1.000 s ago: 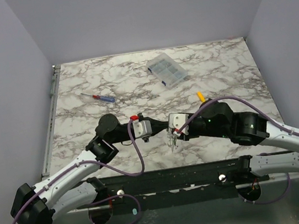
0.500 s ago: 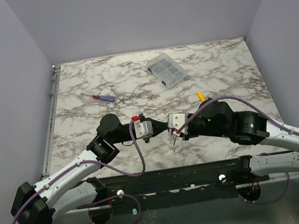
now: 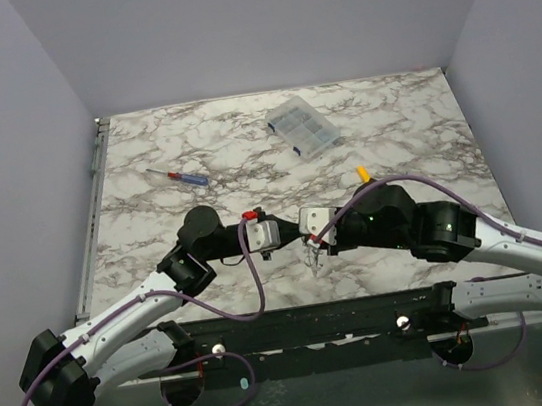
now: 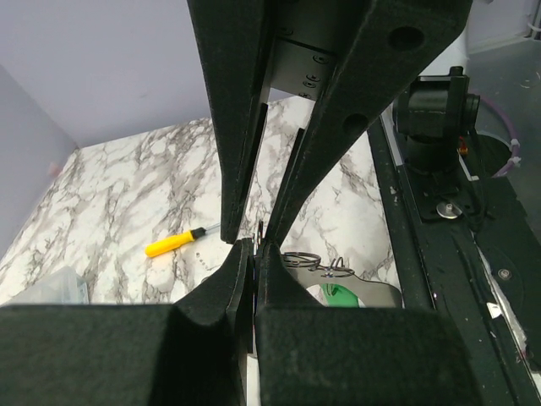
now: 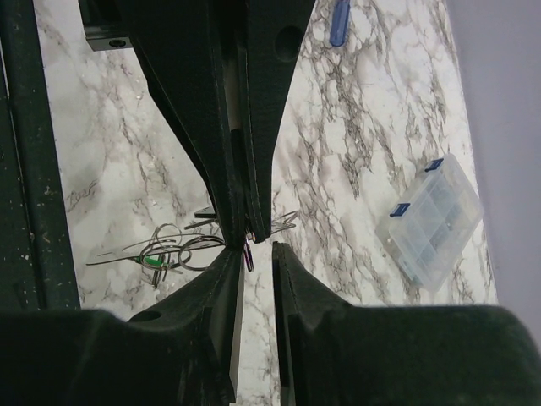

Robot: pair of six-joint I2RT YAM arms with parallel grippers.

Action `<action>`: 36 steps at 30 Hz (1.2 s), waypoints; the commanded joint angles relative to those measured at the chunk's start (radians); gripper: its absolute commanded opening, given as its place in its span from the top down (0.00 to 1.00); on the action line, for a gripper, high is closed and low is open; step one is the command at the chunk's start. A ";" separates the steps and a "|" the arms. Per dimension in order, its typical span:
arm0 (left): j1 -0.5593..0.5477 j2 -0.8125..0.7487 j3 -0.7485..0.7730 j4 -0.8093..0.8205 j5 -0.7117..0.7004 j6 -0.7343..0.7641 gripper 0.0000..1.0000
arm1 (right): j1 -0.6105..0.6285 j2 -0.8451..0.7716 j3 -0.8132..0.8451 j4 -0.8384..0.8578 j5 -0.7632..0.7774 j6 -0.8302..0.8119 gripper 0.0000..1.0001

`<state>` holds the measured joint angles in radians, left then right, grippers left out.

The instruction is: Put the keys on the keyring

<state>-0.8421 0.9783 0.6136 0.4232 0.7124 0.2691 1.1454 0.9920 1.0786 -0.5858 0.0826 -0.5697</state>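
L gripper [image 4: 256,247] was clenched tight, tips pinched on thin wire of the keyring [image 4: 303,258]; loops ran off to one side w/ a green bit among them. R gripper [image 5: 248,235] was part open around the same wire bundle, facing L over the table's [image 3: 393,135] near-centre edge. Keys [image 3: 312,258] dangled just below the two tips, off the marble; couldn't tell if any was threaded. Yellow screwdriver [image 4: 173,243] lay near, behind R arm; clear box [image 5: 435,220] and blue screwdriver [image 5: 338,21] were well apart, further back.
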 commanded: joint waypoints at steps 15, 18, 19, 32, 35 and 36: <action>-0.025 -0.014 0.035 0.011 0.029 0.022 1.00 | 0.004 0.033 -0.007 0.007 0.011 0.001 0.99; -0.025 -0.019 0.033 0.010 0.022 0.028 1.00 | 0.004 0.028 -0.019 0.028 0.022 -0.002 0.99; -0.026 -0.021 0.032 0.009 0.018 0.031 1.00 | 0.004 0.021 -0.024 0.043 0.028 -0.002 0.99; -0.026 -0.078 0.012 0.009 -0.070 0.052 0.31 | 0.004 -0.121 -0.118 0.228 0.066 0.002 0.99; -0.025 -0.095 0.007 0.009 -0.099 0.059 0.33 | 0.004 -0.144 -0.131 0.241 0.068 0.008 0.99; -0.025 -0.097 0.005 0.009 -0.107 0.062 0.37 | 0.004 -0.150 -0.136 0.245 0.067 0.009 0.99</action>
<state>-0.8661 0.9089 0.6136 0.4107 0.6571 0.3149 1.1481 0.8749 0.9577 -0.4248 0.1223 -0.5663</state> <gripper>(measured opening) 0.684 0.017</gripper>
